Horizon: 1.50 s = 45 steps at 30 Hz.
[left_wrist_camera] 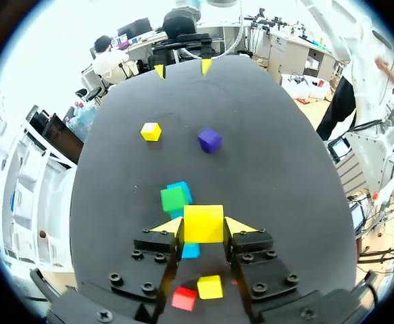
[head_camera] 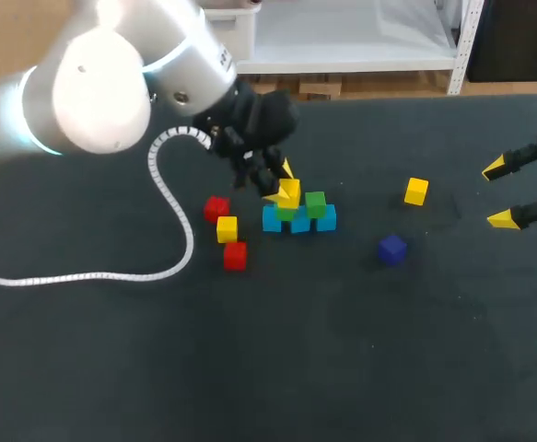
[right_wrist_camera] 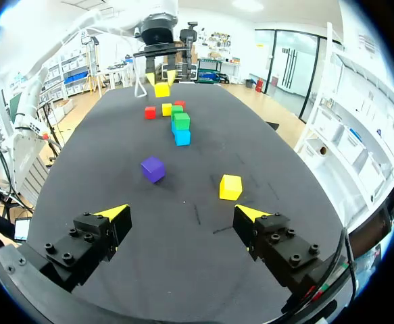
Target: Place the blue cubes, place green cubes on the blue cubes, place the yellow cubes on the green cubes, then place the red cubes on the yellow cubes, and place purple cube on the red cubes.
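My left gripper (head_camera: 281, 182) is shut on a yellow cube (head_camera: 290, 191) (left_wrist_camera: 203, 223), holding it over the left end of a short row of blue cubes (head_camera: 300, 223). A green cube (head_camera: 316, 203) (left_wrist_camera: 174, 199) sits on the row's right part, and another green one (head_camera: 286, 214) shows just under the held cube; I cannot tell if they touch. Loose cubes lie around: yellow (head_camera: 227, 228), yellow (head_camera: 416, 191), red (head_camera: 216, 208), red (head_camera: 235, 255) and purple (head_camera: 391, 249) (right_wrist_camera: 153, 169). My right gripper (head_camera: 497, 193) (right_wrist_camera: 183, 214) hangs open at the far right, holding nothing.
A white coiled cable (head_camera: 169, 189) from my left arm loops over the dark table mat (head_camera: 342, 350) on the left. The two red cubes and one yellow cube lie close to the left of the stack.
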Each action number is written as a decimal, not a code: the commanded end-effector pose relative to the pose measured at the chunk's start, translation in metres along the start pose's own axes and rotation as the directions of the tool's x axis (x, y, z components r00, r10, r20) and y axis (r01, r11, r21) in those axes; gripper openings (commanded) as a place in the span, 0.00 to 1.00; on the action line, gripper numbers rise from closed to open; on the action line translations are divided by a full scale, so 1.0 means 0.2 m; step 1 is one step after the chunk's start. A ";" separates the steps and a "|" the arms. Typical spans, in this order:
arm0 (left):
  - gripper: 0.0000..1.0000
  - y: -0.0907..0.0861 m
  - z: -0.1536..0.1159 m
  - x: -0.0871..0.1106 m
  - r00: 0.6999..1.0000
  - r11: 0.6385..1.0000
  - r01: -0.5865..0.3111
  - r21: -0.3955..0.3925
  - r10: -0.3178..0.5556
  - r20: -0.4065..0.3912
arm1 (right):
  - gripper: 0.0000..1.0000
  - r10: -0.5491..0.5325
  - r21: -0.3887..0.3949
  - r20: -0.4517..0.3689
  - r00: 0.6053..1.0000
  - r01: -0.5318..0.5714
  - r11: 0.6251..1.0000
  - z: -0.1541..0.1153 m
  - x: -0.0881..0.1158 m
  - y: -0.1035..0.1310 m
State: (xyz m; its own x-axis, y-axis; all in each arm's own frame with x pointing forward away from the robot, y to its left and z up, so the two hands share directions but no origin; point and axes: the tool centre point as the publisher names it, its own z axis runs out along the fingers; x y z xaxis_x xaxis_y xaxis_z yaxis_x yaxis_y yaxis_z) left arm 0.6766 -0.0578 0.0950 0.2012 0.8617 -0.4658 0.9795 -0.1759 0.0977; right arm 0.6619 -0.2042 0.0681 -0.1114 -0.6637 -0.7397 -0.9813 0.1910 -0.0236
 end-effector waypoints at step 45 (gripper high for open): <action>0.00 0.06 0.11 -0.02 0.982 0.983 0.183 0.006 -0.183 -0.049 | 1.00 -0.001 0.000 0.001 1.000 0.001 1.000 0.00 0.00 0.00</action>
State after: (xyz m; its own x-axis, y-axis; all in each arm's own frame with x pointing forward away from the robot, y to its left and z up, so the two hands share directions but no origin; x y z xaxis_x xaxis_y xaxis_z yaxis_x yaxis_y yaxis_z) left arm 0.6869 -0.0732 0.0799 0.0192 0.9031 -0.4290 0.9998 -0.0184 0.0060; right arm 0.6619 -0.2042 0.0680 -0.1114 -0.6637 -0.7397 -0.9813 0.1910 -0.0236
